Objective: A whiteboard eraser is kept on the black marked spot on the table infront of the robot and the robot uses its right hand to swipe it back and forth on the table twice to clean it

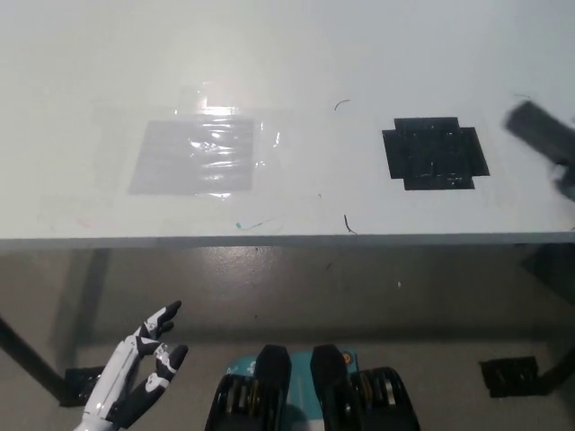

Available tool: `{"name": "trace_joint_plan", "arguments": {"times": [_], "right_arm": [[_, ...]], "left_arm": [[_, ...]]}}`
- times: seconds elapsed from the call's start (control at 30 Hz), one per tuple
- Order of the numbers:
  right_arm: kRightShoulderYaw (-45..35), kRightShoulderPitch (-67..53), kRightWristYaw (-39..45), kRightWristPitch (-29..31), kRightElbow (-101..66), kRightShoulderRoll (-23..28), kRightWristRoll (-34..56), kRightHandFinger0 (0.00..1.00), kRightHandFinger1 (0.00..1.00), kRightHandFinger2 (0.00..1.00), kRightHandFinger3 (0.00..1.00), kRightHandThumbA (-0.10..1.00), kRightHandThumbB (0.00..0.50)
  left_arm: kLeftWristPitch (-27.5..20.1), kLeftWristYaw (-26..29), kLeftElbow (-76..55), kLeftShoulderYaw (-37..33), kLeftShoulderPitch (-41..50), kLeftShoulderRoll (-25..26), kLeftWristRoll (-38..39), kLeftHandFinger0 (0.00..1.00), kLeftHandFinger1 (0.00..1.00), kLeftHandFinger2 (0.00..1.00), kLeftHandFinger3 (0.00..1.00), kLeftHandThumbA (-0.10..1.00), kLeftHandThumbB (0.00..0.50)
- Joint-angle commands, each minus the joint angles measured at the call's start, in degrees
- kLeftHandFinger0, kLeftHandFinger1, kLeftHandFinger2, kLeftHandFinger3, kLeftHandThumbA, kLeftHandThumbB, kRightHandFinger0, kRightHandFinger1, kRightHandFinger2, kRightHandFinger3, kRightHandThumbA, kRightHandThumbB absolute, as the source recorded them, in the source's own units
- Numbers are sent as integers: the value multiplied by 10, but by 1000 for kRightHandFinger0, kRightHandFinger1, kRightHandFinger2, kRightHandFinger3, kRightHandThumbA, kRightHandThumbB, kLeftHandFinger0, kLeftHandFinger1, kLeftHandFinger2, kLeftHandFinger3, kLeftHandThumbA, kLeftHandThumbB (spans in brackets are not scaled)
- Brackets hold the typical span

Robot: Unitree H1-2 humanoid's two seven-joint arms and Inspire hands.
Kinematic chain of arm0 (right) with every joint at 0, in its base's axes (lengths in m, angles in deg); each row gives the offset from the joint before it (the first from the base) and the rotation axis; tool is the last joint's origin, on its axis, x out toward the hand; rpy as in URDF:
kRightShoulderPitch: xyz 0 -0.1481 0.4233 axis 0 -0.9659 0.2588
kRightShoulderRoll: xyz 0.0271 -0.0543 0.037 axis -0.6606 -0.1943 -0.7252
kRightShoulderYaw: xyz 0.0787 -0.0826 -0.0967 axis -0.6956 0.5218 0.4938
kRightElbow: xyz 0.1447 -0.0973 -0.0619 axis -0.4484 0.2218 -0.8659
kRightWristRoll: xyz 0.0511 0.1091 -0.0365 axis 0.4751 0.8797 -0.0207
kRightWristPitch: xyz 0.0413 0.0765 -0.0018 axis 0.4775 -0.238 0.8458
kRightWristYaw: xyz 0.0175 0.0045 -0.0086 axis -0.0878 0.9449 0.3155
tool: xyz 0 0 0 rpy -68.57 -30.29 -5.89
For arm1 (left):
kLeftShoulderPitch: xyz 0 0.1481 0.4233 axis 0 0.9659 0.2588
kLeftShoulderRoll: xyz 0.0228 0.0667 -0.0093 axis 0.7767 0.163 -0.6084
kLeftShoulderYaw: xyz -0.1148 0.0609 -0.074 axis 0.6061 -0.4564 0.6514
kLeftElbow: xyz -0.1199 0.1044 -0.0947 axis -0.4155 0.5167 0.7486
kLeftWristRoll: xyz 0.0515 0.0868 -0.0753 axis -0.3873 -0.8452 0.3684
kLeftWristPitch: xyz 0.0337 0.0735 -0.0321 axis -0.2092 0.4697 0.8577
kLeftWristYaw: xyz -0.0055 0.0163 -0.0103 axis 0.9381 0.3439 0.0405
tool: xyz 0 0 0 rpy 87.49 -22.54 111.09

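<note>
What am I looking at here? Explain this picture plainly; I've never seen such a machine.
The camera sits on a humanoid robot's head, looking steeply down. Its white left robot hand rests open at lower left, below the white table. On the table are a black marked spot and a shiny clear patch. The blurred dark block at the right edge is the whiteboard eraser. The black right robot hand beside it is nearly out of view, so its grip cannot be seen.

White table (296,54) filling the upper frame, glare off a clear taped sheet (199,154) near its front edge; below, brownish floor (296,287) with dark table legs (31,364) at lower left
</note>
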Motion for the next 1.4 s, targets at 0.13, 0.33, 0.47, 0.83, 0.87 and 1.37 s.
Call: {"name": "trace_joint_plan", "arguments": {"times": [0.13, 0.33, 0.47, 0.83, 0.87, 1.37], "right_arm": [[-3, -9, 26, -57, -22, 36, -5, 1000, 1000, 1000, 1000, 281, 187], [4, 5, 26, -59, -20, 11, -13, 777, 941, 972, 1000, 280, 166], [2, 24, 37, -85, -29, -30, -9, 542, 724, 832, 1000, 154, 172], [-14, 32, 41, -77, -126, -157, 11, 0, 12, 99, 681, -81, 186], [-12, 31, 46, -82, -140, -165, 8, 49, 120, 184, 705, -50, 181], [-3, 19, 59, -97, -167, -165, -18, 179, 372, 383, 831, -21, 186]], "left_arm": [[-5, -5, -13, -5, 1, 3, 8, 1000, 1000, 1000, 1000, 773, 448], [-6, -3, -16, -4, 2, 7, 5, 1000, 1000, 1000, 1000, 772, 452], [-11, -3, -13, -5, -1, 6, 4, 1000, 1000, 1000, 1000, 771, 450], [-14, 1, -11, -5, -3, 7, -2, 1000, 1000, 1000, 1000, 776, 455], [-13, 1, -12, -6, -3, 7, -2, 1000, 1000, 1000, 1000, 776, 454], [-14, -2, -11, -5, 0, 10, 4, 1000, 1000, 1000, 1000, 765, 453]]}}
